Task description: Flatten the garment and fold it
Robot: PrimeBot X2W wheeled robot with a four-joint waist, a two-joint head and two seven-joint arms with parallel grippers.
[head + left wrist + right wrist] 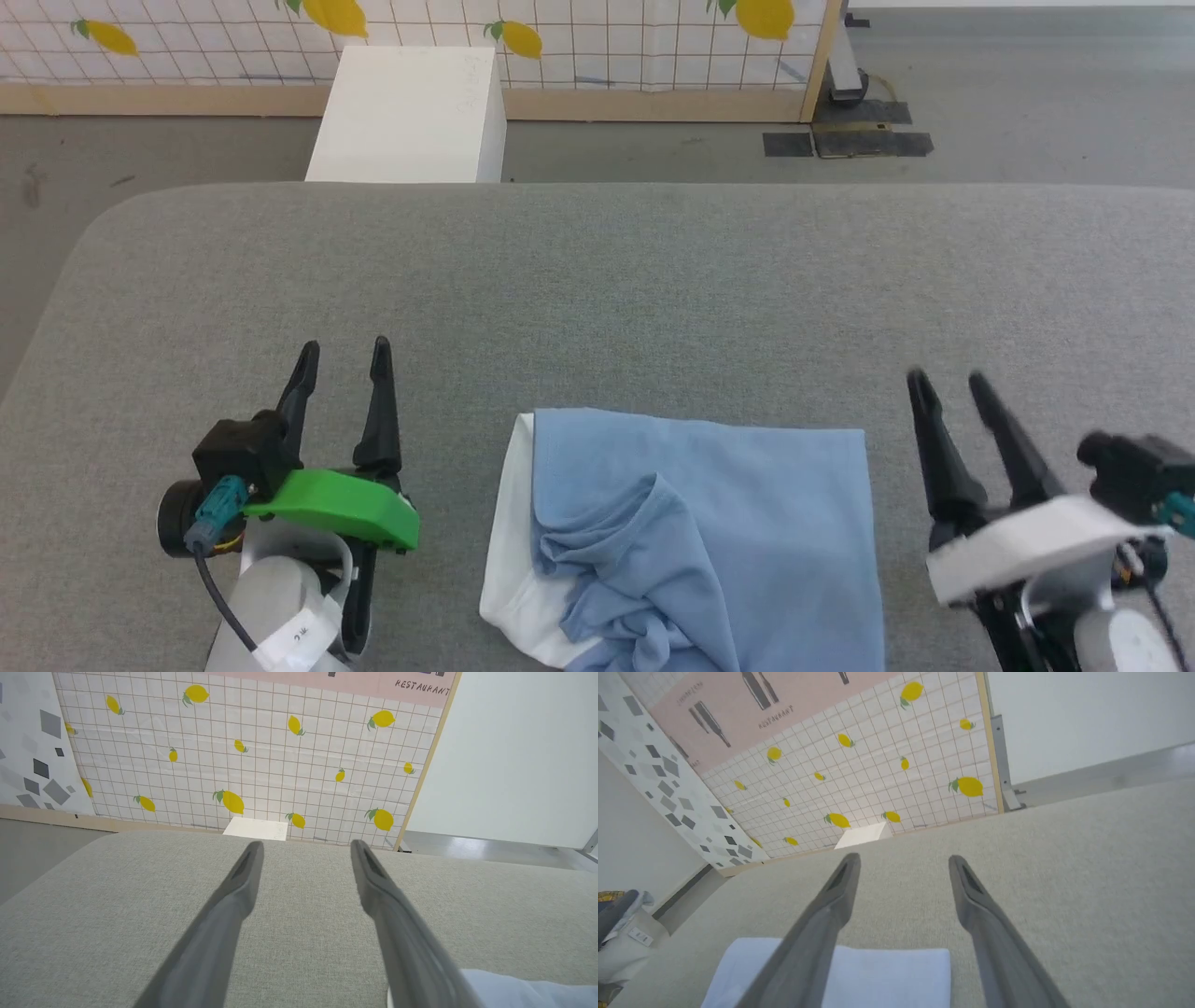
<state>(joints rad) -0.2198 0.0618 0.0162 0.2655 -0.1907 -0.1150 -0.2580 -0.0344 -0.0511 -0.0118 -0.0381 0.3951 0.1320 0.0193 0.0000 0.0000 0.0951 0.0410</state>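
Wide grey table (pixel 597 280), folded blue garment (pixel 747 504)

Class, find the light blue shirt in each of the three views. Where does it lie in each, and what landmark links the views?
Head view: the garment lies at bottom centre.
Left wrist view: the garment shows in the bottom right corner.
Right wrist view: the garment lies along the bottom edge, left of centre.
Shared landmark: the white box.

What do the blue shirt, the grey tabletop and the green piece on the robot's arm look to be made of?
The garment: soft matte knit cloth; it drapes and bunches into wrinkles. The table: covered in grey woven or felt-like fabric, judging by its speckled grain. The green piece: probably hard plastic, smooth with a slight sheen.
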